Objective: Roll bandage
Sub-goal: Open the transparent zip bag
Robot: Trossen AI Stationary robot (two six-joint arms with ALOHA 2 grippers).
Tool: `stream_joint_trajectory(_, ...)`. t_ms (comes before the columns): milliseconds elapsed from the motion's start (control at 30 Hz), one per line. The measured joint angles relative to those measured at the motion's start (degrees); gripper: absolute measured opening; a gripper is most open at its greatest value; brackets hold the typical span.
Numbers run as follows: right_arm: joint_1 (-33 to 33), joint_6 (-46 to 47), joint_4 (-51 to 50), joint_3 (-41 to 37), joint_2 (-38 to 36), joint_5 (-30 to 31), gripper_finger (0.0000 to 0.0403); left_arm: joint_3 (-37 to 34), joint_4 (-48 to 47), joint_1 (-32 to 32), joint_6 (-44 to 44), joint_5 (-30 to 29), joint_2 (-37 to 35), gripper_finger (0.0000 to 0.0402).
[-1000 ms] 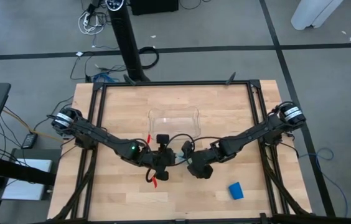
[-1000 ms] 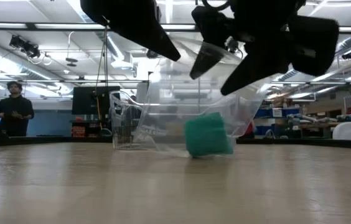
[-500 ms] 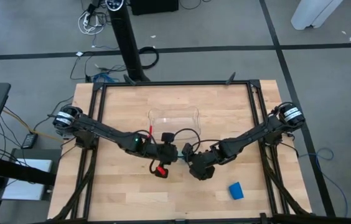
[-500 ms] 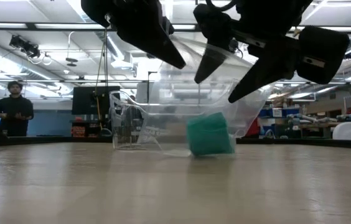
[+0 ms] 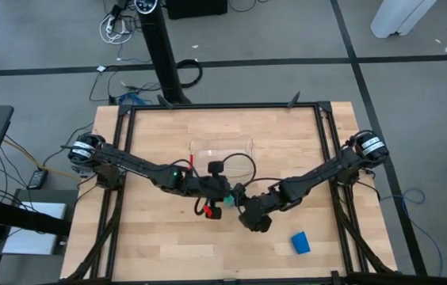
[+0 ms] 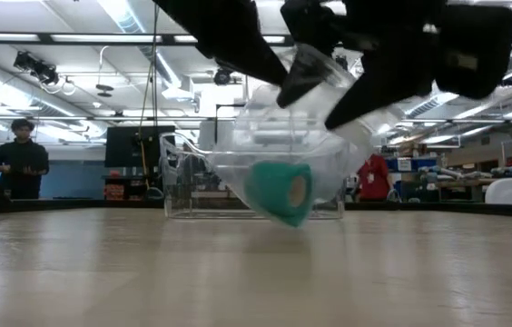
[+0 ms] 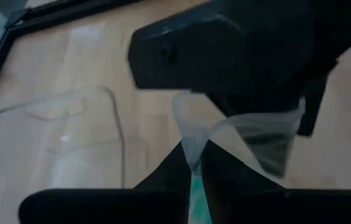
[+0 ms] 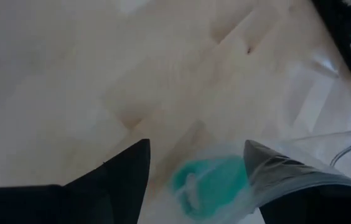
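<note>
A little blue lump is sitting on the counter point(image 5: 148, 245), well to the front-right of the clear tray point(image 5: 208, 143) and apart from both arms. Going left to right: the left arm is reaching in to just in front of the tray, and its end effector point(image 7: 193, 165) is pinching together on the film of a clear plastic bag point(image 6: 333, 168). The teal-green bandage roll is hanging inside that bag, also just in front of the tray. The right end effector point(image 8: 195, 144) is coming in from the tray's front-right with its fingers spread apart on either side of the bagged roll. Can't tell if they're touching it.
</note>
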Motion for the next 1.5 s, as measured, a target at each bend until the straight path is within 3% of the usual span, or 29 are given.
stream_joint_trajectory(367,1.6,4.6,-4.1,6.4,0.0,-0.9,0.0245,0.0,1.6,-2.6,-2.8,5.4,0.0,0.0039)
stream_joint_trajectory(933,0.3,6.2,-2.2,2.9,2.0,-3.0,0.0239,0.0,4.1,-4.3,-3.3,1.5,5.5,0.0039)
stream_joint_trajectory(1500,3.3,9.2,-6.5,3.0,0.3,2.1,0.023,0.0,3.6,-4.2,-3.0,1.0,5.5,0.0039)
